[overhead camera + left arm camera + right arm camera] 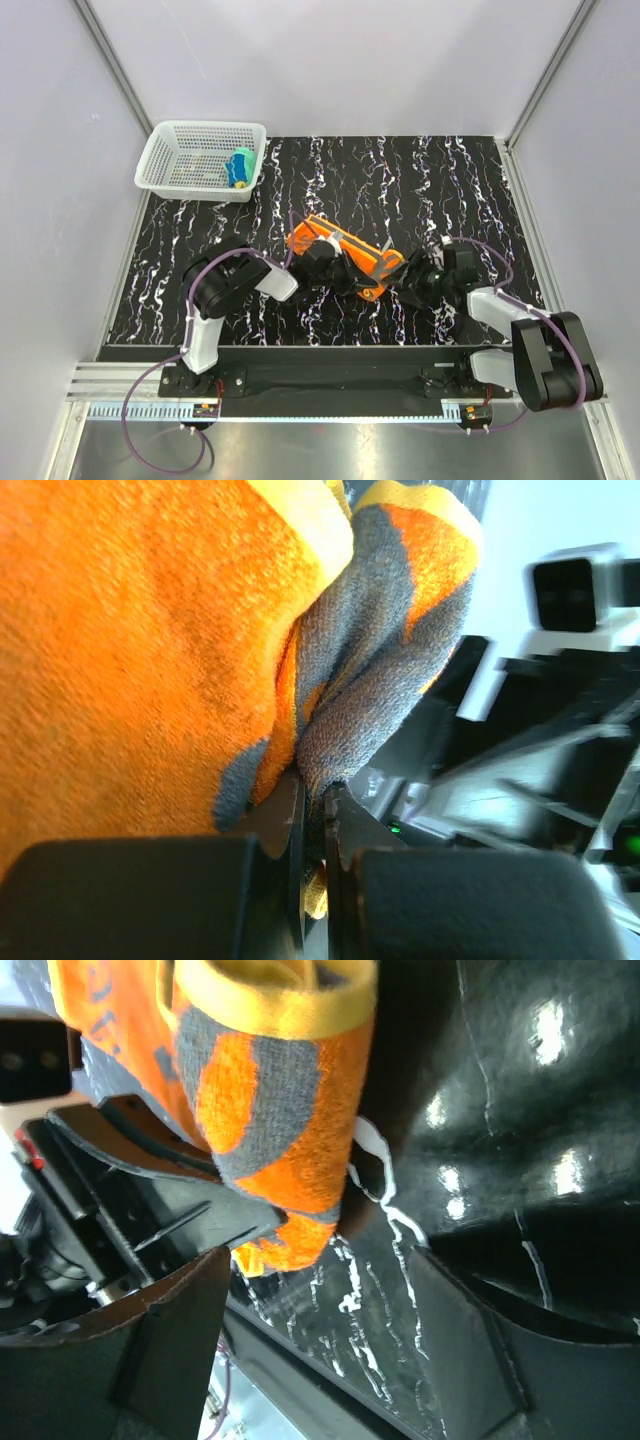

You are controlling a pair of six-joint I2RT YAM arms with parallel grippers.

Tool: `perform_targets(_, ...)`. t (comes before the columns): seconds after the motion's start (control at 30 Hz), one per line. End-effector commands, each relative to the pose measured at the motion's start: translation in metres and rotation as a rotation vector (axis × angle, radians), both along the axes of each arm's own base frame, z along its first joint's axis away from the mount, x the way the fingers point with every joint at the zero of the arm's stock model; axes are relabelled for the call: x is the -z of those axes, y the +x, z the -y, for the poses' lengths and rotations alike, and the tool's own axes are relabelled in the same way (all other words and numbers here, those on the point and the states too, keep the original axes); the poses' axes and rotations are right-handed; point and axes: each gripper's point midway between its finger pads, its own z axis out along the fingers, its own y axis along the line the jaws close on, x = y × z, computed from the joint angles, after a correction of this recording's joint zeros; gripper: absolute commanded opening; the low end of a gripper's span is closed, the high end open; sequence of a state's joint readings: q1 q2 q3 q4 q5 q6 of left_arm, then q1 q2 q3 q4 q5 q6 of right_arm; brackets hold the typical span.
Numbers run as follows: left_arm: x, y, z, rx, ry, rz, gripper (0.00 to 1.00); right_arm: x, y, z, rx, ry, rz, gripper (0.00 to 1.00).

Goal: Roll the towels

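— Lying across the middle of the table (450, 180), how is the orange towel (345, 255) to be described?

— It is seen as soft, looped terry cloth, bright orange with grey patches and a yellow hemmed border. It is bunched into a long, loosely folded strip.

— And the table's surface?

— A glossy black sheet is seen, veined with white like marble.

— How is the towel held?

— A grey fold is pinched between the jaws of the left tool (312, 815), which are all but closed on it. The right tool (322, 1260) is spread wide and nothing is gripped by it. The towel's end is seen just ahead of its gap.

— What is kept in the basket (205, 126)?

— It is made of white plastic mesh and set at the table's far left corner. A small yellow and teal-blue towel (240, 168) is bundled against its right wall. How tightly it is rolled cannot be told.
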State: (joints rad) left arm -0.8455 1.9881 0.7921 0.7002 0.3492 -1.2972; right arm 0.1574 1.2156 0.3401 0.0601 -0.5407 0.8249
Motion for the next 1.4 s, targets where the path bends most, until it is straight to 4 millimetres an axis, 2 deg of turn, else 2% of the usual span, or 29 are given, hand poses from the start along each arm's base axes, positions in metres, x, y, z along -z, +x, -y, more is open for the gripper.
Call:
perform_targets(0.0, -0.013, -0.004, 0.012, 0.034, -0.132, -0.056, 0.00, 0.002, 0.023, 0.000, 0.035, -0.074, 0.045, 0.79)
perform_targets(0.03, -0.004, -0.006, 0.009, 0.027, -0.134, -0.085, 0.00, 0.002, 0.026, -0.001, 0.037, -0.071, 0.059, 0.79)
perform_targets(0.07, -0.011, -0.004, 0.010, 0.030, -0.175, -0.073, 0.00, 0.003, 0.028, -0.002, 0.041, -0.071, 0.056, 0.79)
perform_targets(0.2, -0.006, -0.005, 0.006, 0.014, -0.204, -0.126, 0.00, 0.010, 0.036, -0.005, 0.041, -0.078, 0.055, 0.77)
perform_targets(0.47, -0.005, -0.001, -0.008, -0.031, -0.257, -0.226, 0.00, 0.013, 0.045, -0.006, 0.050, -0.089, 0.068, 0.57)
perform_targets(0.6, -0.007, 0.001, -0.008, -0.038, -0.300, -0.265, 0.00, 0.010, 0.049, -0.006, 0.053, -0.091, 0.082, 0.49)
perform_targets(0.67, -0.005, 0.002, -0.007, -0.036, -0.294, -0.265, 0.01, 0.009, 0.049, -0.008, 0.042, -0.087, 0.090, 0.40)
perform_targets(0.73, -0.005, 0.002, -0.007, -0.033, -0.280, -0.260, 0.06, 0.006, 0.050, -0.010, 0.032, -0.083, 0.101, 0.36)
perform_targets(0.77, 0.000, 0.002, -0.008, -0.035, -0.254, -0.256, 0.19, 0.004, 0.049, -0.012, 0.022, -0.082, 0.104, 0.32)
perform_targets(0.83, 0.002, 0.001, -0.009, -0.033, -0.216, -0.260, 0.32, 0.002, 0.049, -0.012, 0.019, -0.097, 0.096, 0.21)
perform_targets(0.87, 0.004, 0.000, -0.010, -0.023, -0.194, -0.240, 0.43, 0.000, 0.049, -0.012, 0.013, -0.104, 0.097, 0.18)
perform_targets(0.93, 0.000, 0.000, -0.012, -0.013, -0.164, -0.210, 0.50, -0.002, 0.048, -0.010, 0.007, -0.132, 0.080, 0.13)
perform_targets(1.0, 0.013, -0.004, -0.019, 0.002, -0.067, -0.180, 0.59, -0.006, 0.047, -0.006, 0.008, -0.167, 0.076, 0.12)
perform_targets(1.03, 0.003, -0.002, -0.021, 0.011, -0.043, -0.137, 0.59, -0.005, 0.040, -0.002, -0.003, -0.195, 0.042, 0.11)
perform_targets(1.07, 0.024, 0.000, -0.035, 0.005, 0.114, -0.105, 0.60, -0.007, 0.039, 0.000, -0.004, -0.212, 0.041, 0.10)
perform_targets(1.1, 0.023, 0.004, -0.041, 0.000, 0.186, -0.064, 0.61, -0.011, 0.039, 0.001, -0.006, -0.222, 0.043, 0.10)
perform_targets(1.13, 0.009, 0.008, -0.044, -0.004, 0.242, 0.002, 0.62, -0.013, 0.035, 0.003, -0.012, -0.238, 0.026, 0.10)
perform_targets(1.17, 0.017, 0.016, -0.063, -0.029, 0.409, 0.065, 0.62, -0.014, 0.034, 0.006, -0.007, -0.254, 0.017, 0.09)
perform_targets(1.2, 0.012, 0.014, -0.065, -0.023, 0.471, 0.117, 0.62, -0.018, 0.032, 0.006, -0.011, -0.261, 0.018, 0.09)
perform_targets(1.23, 0.004, 0.012, -0.076, -0.022, 0.547, 0.153, 0.62, -0.019, 0.029, 0.008, -0.020, -0.274, 0.002, 0.09)
perform_targets(1.27, -0.002, 0.025, -0.087, -0.060, 0.651, 0.262, 0.62, -0.020, 0.028, 0.009, -0.022, -0.282, -0.007, 0.09)
perform_targets(1.3, -0.019, 0.033, -0.085, -0.081, 0.697, 0.336, 0.62, -0.021, 0.028, 0.009, -0.027, -0.290, -0.013, 0.09)
perform_targets(1.33, -0.031, 0.024, -0.078, -0.064, 0.747, 0.411, 0.62, -0.023, 0.027, 0.009, -0.039, -0.298, -0.023, 0.09)
perform_targets(1.37, -0.036, 0.030, -0.094, -0.104, 0.877, 0.487, 0.62, -0.021, 0.025, 0.008, -0.046, -0.308, -0.039, 0.09)
